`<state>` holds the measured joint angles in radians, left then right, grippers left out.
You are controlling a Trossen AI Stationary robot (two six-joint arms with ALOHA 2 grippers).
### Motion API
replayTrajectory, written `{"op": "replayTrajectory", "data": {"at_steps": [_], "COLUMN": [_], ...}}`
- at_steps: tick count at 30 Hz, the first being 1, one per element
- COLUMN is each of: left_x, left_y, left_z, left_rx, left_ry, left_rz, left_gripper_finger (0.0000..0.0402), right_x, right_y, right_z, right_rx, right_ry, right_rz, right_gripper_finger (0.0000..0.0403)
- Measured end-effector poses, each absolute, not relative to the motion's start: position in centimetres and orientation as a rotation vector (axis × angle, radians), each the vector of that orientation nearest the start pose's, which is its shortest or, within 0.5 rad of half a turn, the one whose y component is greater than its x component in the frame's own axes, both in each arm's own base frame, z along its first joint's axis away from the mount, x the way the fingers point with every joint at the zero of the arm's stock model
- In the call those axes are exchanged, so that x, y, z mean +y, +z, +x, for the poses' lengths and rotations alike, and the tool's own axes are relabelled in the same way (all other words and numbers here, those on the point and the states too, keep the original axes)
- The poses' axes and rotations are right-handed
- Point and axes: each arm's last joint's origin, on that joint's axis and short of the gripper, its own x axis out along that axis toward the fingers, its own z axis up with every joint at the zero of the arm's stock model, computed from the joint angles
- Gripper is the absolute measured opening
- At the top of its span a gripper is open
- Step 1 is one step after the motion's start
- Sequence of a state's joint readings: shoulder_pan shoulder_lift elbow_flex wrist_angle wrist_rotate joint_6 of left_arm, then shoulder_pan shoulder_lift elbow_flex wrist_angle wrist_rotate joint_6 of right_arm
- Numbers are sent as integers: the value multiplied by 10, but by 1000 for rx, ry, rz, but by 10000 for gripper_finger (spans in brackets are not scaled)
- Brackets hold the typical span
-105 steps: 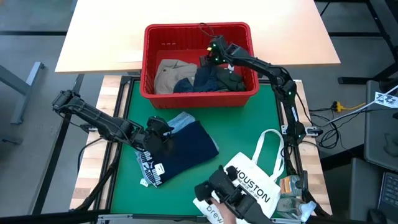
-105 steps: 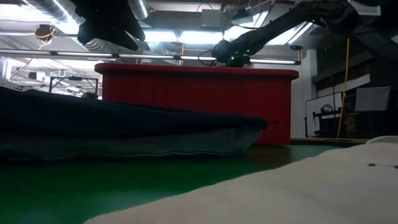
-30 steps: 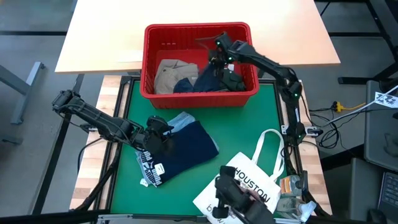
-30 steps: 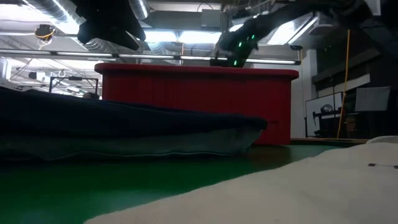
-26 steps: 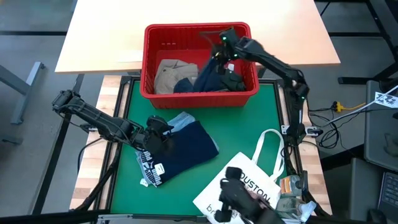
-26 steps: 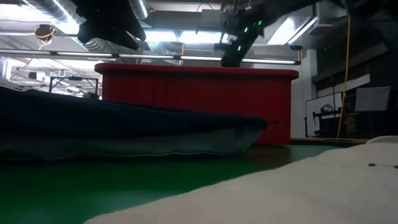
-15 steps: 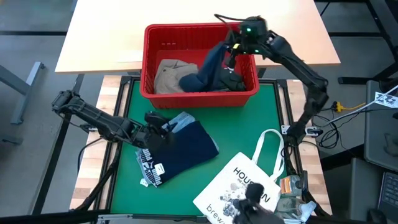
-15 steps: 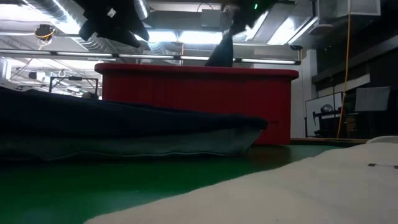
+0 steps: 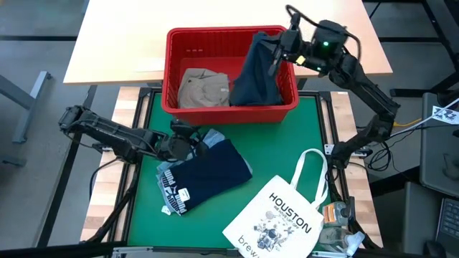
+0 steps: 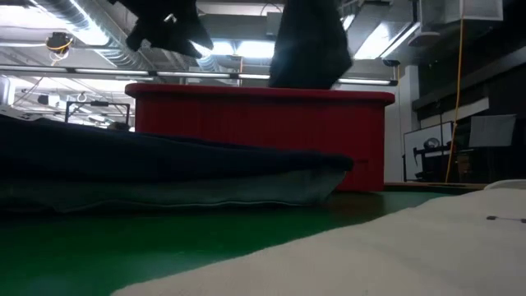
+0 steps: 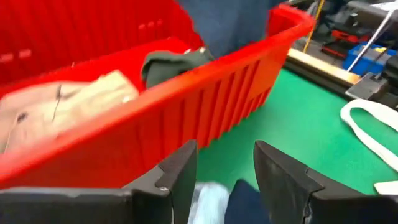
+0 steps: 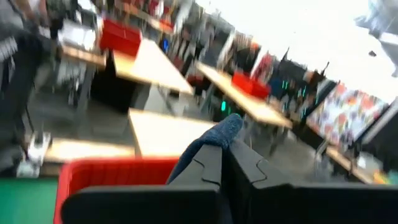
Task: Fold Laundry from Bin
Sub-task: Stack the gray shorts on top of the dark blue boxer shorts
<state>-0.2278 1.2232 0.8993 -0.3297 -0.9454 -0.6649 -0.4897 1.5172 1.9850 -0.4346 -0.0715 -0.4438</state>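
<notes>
The red bin (image 9: pixel 229 111) stands at the green mat's far edge. A navy garment (image 9: pixel 254 68) hangs over the bin's right half, with my right gripper (image 9: pixel 276 49) shut on it high above the bin's far right corner. A khaki garment (image 9: pixel 203 86) and a dark green one (image 11: pixel 174 62) lie in the bin. A folded navy and light blue garment (image 9: pixel 208 168) lies on the mat. My left gripper (image 9: pixel 191 140) hovers open over that garment's far left corner, pointing at the bin's near wall (image 11: pixel 186 118). My right gripper pinches a bunched bit of the navy garment (image 12: pixel 219 132) between its two shut fingers; edge or fold, I cannot tell. The fingers lie about level and come from the table's right. The garment hangs slack below them, its lower end (image 9: pixel 247 94) down in the bin.
A white tote bag (image 9: pixel 283 215) printed "HOUSTON" lies at the mat's near right corner, its handles (image 9: pixel 312 172) toward the bin. A light wooden table (image 9: pixel 129 43) stands beyond the bin. Bare green mat (image 9: pixel 287 136) lies between bin and bag.
My right gripper has risen fast out of the bin toward the far right, tipping from pointing down to about level, now shut. The navy garment has been drawn up with it and now hangs long, its lower end in the bin. My left gripper has turned and edged toward the bin.
</notes>
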Motion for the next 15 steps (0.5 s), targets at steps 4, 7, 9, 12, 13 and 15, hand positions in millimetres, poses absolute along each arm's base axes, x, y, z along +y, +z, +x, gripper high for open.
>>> {"op": "replayTrajectory", "data": {"at_steps": [4,7,9,12,13,15], "left_x": [-29,-27,-27,-29,-30,-31], "left_y": [287,294,298,304,306,311], "left_z": [255,260,264,267,268,270], "left_rx": [271,241,223,200,190,166], "left_ry": [766,690,628,525,492,432], "left_rz": [-211,-205,-187,-143,-126,-94], "left_gripper_finger": [153,153,153,153,153,153], "right_x": [-123,-116,-111,-109,-108,-108], "right_y": [549,557,561,564,564,564], "right_z": [260,259,259,259,259,259], "right_rx": [-67,-143,-186,-220,-225,-227], "right_ry": [-415,-410,-402,-400,-400,-400], "right_rz": [-477,-492,-499,-505,-506,-507], "right_gripper_finger": [6,8,8,9,9,9]}}
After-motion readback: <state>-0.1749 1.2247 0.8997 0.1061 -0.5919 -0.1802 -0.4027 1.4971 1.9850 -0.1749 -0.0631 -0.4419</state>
